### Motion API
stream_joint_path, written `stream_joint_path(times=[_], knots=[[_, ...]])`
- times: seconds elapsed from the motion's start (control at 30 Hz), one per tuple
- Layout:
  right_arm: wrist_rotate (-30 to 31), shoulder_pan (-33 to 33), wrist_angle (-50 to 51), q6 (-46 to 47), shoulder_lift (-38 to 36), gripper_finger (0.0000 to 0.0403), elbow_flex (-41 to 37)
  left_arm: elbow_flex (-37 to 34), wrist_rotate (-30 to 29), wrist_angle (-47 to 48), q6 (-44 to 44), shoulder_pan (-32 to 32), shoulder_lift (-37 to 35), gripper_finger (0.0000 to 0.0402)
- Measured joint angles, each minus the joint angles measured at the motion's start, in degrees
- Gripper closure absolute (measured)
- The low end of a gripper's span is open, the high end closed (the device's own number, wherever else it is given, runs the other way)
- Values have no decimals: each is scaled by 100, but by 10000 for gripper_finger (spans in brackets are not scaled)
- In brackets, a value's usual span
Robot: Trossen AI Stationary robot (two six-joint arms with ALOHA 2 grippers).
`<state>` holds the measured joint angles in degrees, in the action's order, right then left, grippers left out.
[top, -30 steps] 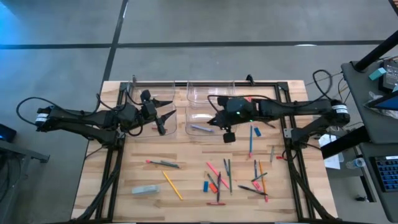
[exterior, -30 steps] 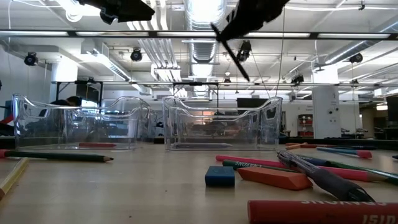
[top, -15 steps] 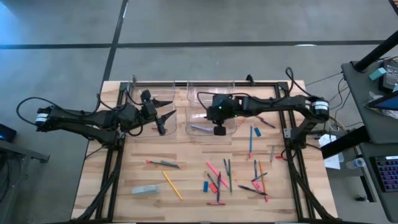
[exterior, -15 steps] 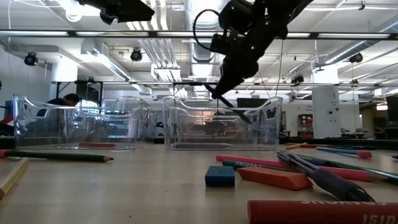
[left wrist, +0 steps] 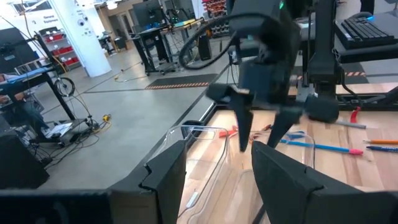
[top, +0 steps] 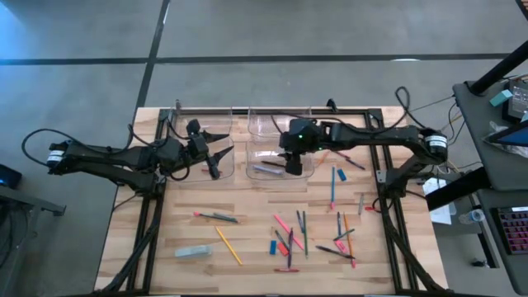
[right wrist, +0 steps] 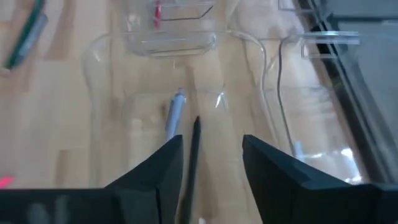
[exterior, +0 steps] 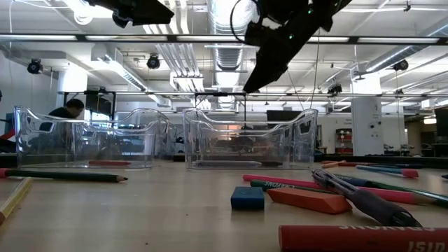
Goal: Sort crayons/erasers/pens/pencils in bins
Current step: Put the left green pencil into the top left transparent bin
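Note:
My right gripper hangs open over the near right bin, fingers slanting down. Below the gap between its fingers a dark pen lies inside that bin beside a grey pen; neither finger touches it. My left gripper waits open and level above the left bins, holding nothing. Loose pencils, pens, crayons and erasers lie on the near half of the table. A red stick rests in a left bin.
Four clear bins stand in a two-by-two block at the table's far side. A dark pen, a yellow pencil and a grey-blue block lie at the near left. A blue pencil lies right of the bins.
My right gripper has carried the dark pen toward the table's far edge over the near right bin, rolled a little, and opened. The pen, which hung slanting below the fingers, has dropped into that bin.

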<state>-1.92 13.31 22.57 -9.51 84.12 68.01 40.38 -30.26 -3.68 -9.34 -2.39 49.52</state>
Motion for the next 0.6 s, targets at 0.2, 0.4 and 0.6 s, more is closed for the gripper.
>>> stream_joint_path(times=[0.2, 0.4, 0.6], knots=[[-302, -446, 434, 693, -596, 243, -179, -40, 0, 1, 2, 0, 0, 235], [-288, -1319, 429, 1605, -1105, 259, -775, -52, 412, -11, 574, -2, 0, 235], [431, -2309, 395, 2871, -1246, 268, -1442, -30, 1377, -23, 741, -78, 19, 235]])
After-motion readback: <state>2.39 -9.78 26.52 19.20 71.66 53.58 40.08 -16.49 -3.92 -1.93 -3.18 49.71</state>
